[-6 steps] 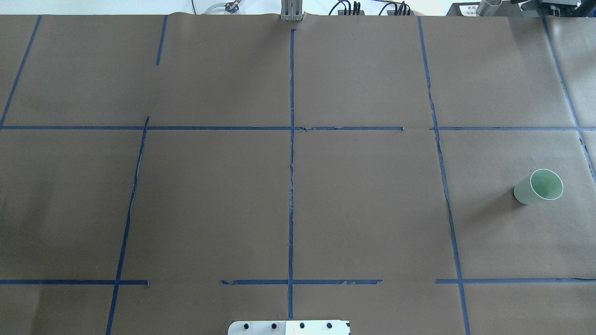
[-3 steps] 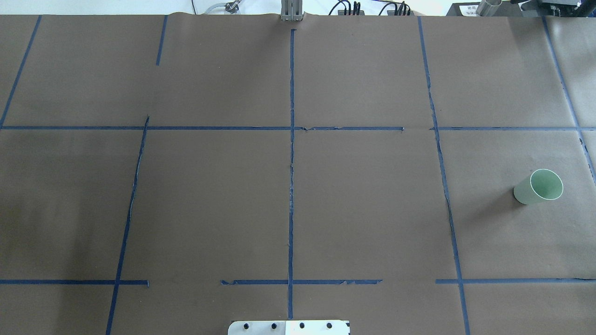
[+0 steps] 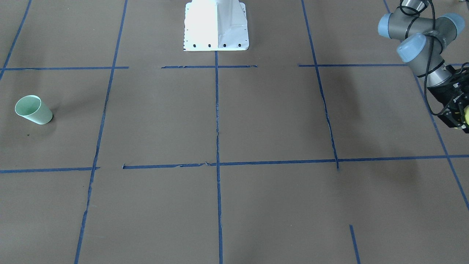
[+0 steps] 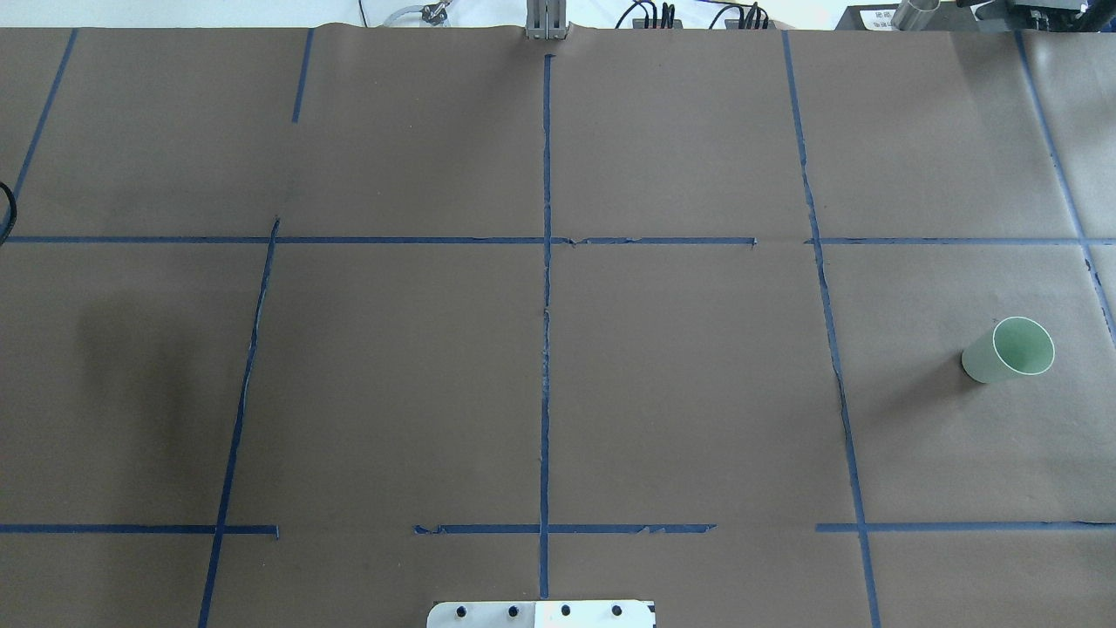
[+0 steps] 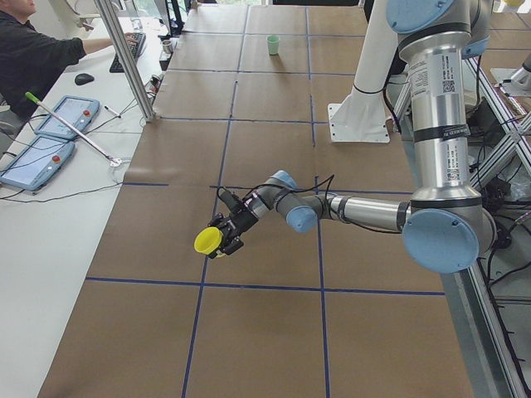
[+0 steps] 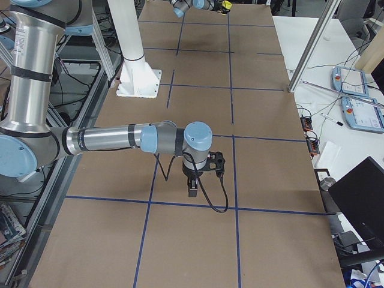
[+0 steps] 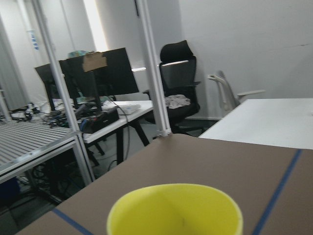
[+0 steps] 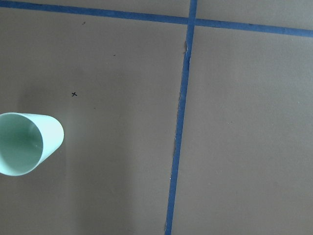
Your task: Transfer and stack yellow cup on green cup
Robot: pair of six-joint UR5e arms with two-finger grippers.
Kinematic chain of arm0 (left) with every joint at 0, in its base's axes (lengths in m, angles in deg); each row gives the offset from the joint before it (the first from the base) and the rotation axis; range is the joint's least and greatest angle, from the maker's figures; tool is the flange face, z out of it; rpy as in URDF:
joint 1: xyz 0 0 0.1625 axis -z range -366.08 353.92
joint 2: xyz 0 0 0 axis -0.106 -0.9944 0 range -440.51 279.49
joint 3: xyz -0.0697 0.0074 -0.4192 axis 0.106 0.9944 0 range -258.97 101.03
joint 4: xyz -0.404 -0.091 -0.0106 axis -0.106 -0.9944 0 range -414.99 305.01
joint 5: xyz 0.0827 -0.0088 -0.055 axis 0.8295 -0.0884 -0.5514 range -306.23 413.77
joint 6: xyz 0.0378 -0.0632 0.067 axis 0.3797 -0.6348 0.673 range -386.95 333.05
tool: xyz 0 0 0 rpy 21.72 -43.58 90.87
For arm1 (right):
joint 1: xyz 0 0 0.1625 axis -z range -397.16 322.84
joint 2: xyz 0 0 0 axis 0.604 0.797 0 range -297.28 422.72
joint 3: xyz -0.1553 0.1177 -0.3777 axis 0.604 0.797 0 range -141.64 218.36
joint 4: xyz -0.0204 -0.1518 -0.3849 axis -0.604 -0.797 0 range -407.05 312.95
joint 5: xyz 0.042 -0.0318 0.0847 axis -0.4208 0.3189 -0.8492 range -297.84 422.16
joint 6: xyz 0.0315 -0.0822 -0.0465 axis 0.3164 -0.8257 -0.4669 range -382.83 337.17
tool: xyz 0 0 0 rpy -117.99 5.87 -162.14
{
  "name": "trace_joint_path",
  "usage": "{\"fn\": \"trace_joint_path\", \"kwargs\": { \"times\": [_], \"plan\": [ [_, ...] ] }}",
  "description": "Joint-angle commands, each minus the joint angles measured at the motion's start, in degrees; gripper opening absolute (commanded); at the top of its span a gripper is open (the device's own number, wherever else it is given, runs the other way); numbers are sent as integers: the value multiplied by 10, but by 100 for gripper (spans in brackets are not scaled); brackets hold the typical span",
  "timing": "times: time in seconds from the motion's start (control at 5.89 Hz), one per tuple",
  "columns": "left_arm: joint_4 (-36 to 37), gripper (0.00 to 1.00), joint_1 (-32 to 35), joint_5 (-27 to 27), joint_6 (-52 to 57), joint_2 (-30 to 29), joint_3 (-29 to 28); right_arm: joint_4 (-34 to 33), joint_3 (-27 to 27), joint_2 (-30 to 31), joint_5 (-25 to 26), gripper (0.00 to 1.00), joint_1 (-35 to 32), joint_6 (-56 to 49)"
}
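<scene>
Nearest to us, looking along the table from the robot's left end, the left gripper (image 5: 222, 238) is closed on the yellow cup (image 5: 207, 241) and holds it out over the brown paper-covered table (image 5: 274, 332). The left arm (image 5: 373, 211) lies low and almost level behind it. In the left wrist view we look across the cup's open yellow mouth, which fills the bottom of the picture, with the table's edge and the room beyond. From the front-facing camera only a sliver of yellow shows at the picture's right edge, past the black gripper body. Further along, the white base (image 5: 357, 128) stands at the robot's side of the table, in line with the middle one of the blue tape lines (image 4: 546, 392). Off to the other side an operator (image 5: 33, 54) sits at a white desk. At the far end, well apart from the yellow cup, the green cup (image 4: 1009, 349) stands upright with its mouth up, alone in a taped cell on the robot's right. Over that end the right arm (image 6: 120, 139) stretches out level and the right gripper (image 6: 192, 189) points straight down at the paper near a tape crossing. We cannot tell whether its fingers are apart or together. Its wrist camera looks down on the green cup at the left edge of its picture, beside a tape line.
</scene>
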Motion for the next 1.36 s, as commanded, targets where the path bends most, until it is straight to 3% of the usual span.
{"fn": "trace_joint_path", "kwargs": {
  "times": [0.0,0.17,0.68,1.02,1.19],
  "plan": [
    [-65,20,5,-59,241,-102,1,0,0,0,-1,100,1,0],
    [-64,21,5,-88,305,-160,1,0,0,0,-1,100,1,0],
    [-63,20,-11,-172,308,-335,4,1,-1,-34,-30,100,4,41],
    [-65,22,-88,-158,306,-382,-15,-6,-1,-125,-51,100,36,130],
    [-66,22,-111,-76,304,-413,-44,-7,0,-163,-51,100,73,206]
  ]
}}
